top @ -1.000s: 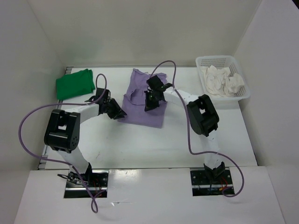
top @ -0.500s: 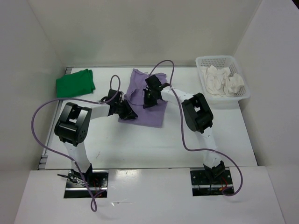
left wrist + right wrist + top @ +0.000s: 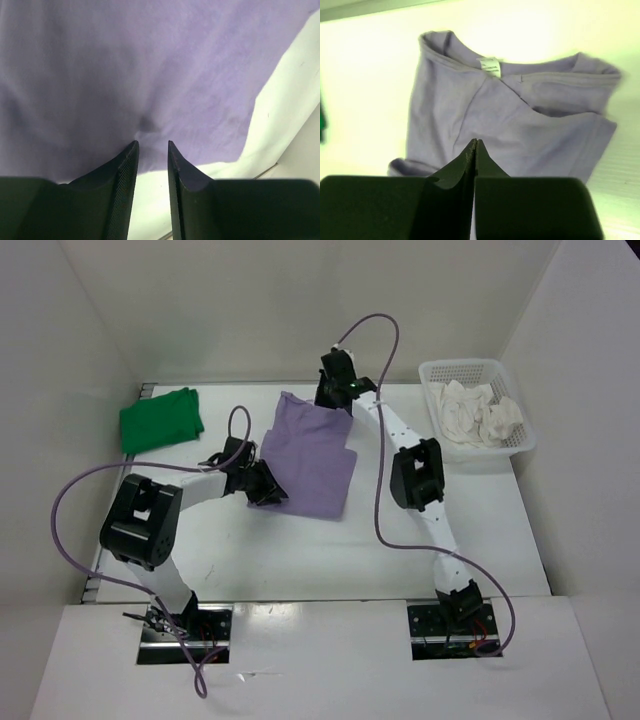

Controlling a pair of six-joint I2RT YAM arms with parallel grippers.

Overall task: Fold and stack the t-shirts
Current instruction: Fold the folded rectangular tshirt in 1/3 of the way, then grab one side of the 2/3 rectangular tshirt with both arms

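**Three shirts in play, purple one in the middle between two tools**

Three t-shirts are on show, one of each colour. The green t-shirt (image 3: pixel 160 420) sits as a folded bundle at the far left of the bench (image 3: pixel 300 550), well apart from everything else. The white t-shirt (image 3: pixel 480 415) is crumpled inside the one basket (image 3: pixel 455 368) at the far right corner. The purple t-shirt (image 3: pixel 310 460) lies spread out in the middle of the bench, and both arms are on it.

The left tool (image 3: pixel 268 485) is down at the purple shirt's near left edge. From the left wrist, its two fingers (image 3: pixel 125 170) stand a little apart with a narrow gap. Their tips reach the hem, where the cloth (image 3: pixel 125 65) puckers into a small dimple. Bare bench (image 3: pixel 285 110) shows to the right of the hem.

The right arm is stretched long to the far end of the purple shirt, with the right tool (image 3: pixel 335 395) at the collar side. From the right wrist, that tool (image 3: pixel 474 142) has its two fingers pressed flat together. Whether any cloth is caught between them I cannot tell. Beyond the tips the purple shirt (image 3: pixel 520 125) shows its neck opening and one white label (image 3: pixel 490 65) inside the collar. One sleeve is folded across the body.

Two purple cables, one per arm, loop above the bench.
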